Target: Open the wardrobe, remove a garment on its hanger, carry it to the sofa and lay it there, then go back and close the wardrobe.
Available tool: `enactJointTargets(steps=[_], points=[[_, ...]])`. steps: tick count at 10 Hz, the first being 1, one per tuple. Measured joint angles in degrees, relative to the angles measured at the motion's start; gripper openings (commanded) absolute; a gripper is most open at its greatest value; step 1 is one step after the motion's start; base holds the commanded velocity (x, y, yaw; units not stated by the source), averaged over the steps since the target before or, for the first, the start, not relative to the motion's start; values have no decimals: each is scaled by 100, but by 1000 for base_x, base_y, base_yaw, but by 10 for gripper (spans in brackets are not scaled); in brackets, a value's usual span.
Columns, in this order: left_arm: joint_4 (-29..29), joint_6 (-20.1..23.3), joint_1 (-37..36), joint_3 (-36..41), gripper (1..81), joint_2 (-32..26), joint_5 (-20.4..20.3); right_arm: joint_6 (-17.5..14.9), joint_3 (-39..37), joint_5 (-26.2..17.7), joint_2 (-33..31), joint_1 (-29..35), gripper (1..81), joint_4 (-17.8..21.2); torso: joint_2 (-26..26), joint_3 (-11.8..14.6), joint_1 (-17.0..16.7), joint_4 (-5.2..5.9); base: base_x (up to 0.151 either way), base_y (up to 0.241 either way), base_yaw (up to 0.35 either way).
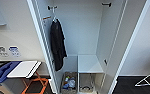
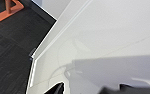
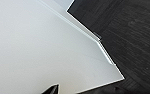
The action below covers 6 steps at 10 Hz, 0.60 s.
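The wardrobe (image 1: 91,37) stands open before me, a black garment (image 1: 57,45) hanging inside. My grippers are open.

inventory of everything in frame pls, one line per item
wardrobe: one, white, both doors open, centre of head view.
black garment: one, hanging at upper left inside the wardrobe.
shelf: one, white, lower right inside the wardrobe.
basket: one, grey, holding blurred items, wardrobe bottom left.
orange frame: one, on the dark floor left of the wardrobe.
white board: one, resting above the orange frame.
blue object: one, far left.
wardrobe door: white, close to the left wrist camera.
right door: white, close to the right wrist camera.
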Motion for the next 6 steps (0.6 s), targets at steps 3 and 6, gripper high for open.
enactJointTargets(steps=[3, 6], points=[[117, 2, -50, -638, 811, 778, 154, 0, -2, -57, 201, 393, 811, -118, 0, -2, 0, 0, 0, 0, 0], [258, 2, -767, -1069, 811, 1417, 529, 0, -115, -171, 469, 959, 811, -173, 4, -2, 2, 0, 0, 0, 0]])
